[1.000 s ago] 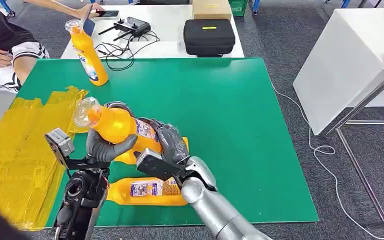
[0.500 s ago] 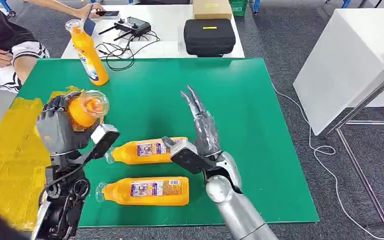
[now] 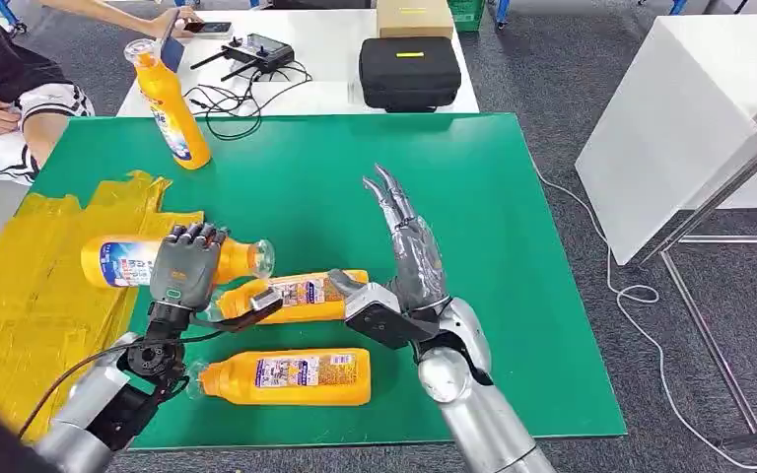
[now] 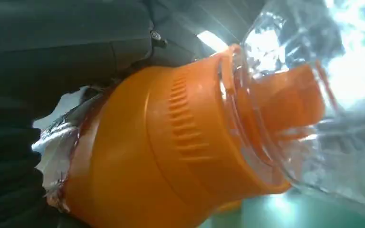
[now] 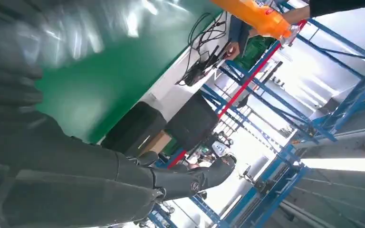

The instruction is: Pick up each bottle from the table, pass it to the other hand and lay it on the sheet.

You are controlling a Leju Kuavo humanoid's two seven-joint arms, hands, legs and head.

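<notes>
Left robot hand covers held bottle's middle; label partly hidden.

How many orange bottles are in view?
4: one held by the left hand over the yellow sheet's edge, two lying on the green mat, one upright at its far corner.

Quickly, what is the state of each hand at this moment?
Left hand: holding an orange bottle, lying sideways at the edge of the yellow sheet.
Right hand: open, fingers spread, holding nothing.
</notes>
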